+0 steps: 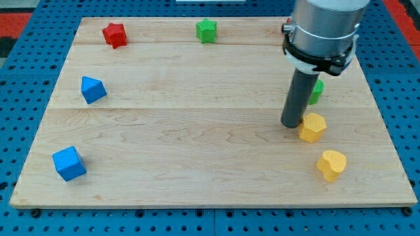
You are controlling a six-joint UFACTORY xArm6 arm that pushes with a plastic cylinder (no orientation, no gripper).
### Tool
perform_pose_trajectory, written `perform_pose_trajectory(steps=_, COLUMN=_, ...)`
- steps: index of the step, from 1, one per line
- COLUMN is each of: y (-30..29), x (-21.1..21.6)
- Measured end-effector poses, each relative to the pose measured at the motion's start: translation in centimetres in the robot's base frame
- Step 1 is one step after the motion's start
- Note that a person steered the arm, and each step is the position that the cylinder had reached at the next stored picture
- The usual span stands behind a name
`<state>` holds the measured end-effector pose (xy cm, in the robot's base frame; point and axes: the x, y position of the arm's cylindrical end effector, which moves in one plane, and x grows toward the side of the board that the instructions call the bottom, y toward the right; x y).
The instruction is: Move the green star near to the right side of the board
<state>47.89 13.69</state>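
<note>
The green star lies near the view's top edge of the wooden board, about midway along it. My tip rests on the board at the view's right, far below and right of the star. It sits just left of a yellow hexagonal block, touching or nearly touching it. A second green block is partly hidden behind the rod, so its shape is unclear.
A red star lies at the top left. A blue block sits at the left and a blue cube at the bottom left. A yellow heart-like block sits at the bottom right.
</note>
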Motion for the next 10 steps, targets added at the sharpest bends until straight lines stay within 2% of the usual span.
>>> perform_pose_trajectory(steps=2, y=2.1, x=-0.1)
perform_pose_trajectory(steps=5, y=-3.8, x=-9.4)
perform_pose_trajectory(steps=7, y=2.3, x=-9.7)
perform_pose_trajectory(steps=10, y=5.0, x=-8.7)
